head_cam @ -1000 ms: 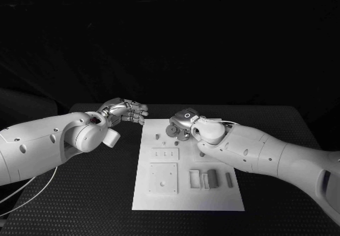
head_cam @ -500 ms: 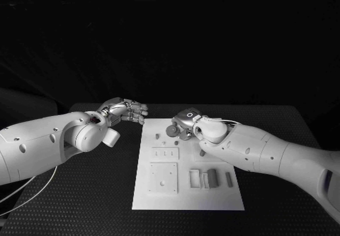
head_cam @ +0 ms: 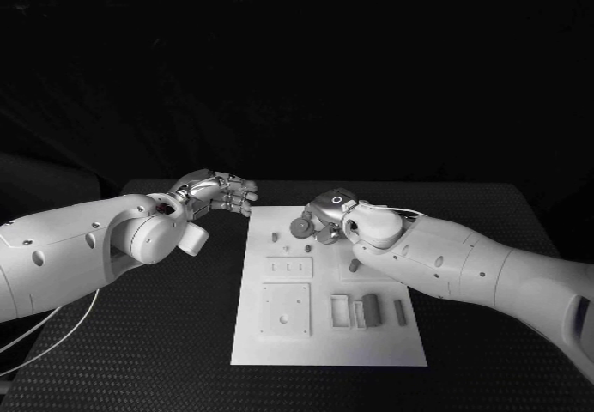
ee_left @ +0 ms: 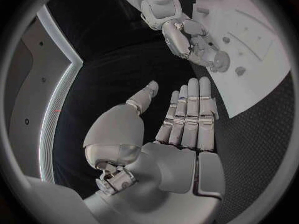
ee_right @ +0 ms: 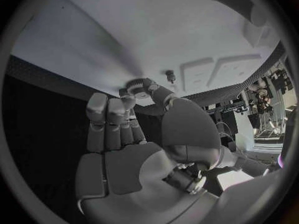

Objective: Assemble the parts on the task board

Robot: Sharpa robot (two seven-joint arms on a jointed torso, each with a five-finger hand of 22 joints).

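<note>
The white task board [head_cam: 328, 343] lies in the middle of the black table. My right hand [head_cam: 327, 213] hovers over the board's far end and has let go of a round toothed part [head_cam: 301, 227] between thumb and fingers. In the right wrist view the same toothed part [ee_right: 140, 86] sits at the fingertips of my right hand [ee_right: 124, 129], on the board [ee_right: 156, 30] and close to a small upright peg [ee_right: 169, 75]. My left hand [head_cam: 224, 192] floats beside the board's far left corner, holding nothing. The left wrist view shows that left hand [ee_left: 186, 119] flat with straight fingers.
Several rectangular blocks [head_cam: 367, 311] lie at the board's near right. Two raised square plates [head_cam: 286, 311] [head_cam: 287, 269] sit on its left half, with small pegs [head_cam: 280, 250] beyond them. Black table surface [head_cam: 136, 343] surrounds the board.
My right wrist has shifted a little to the right, the hand drawing away from the toothed part at the board's far end. The left hand has stayed in place.
</note>
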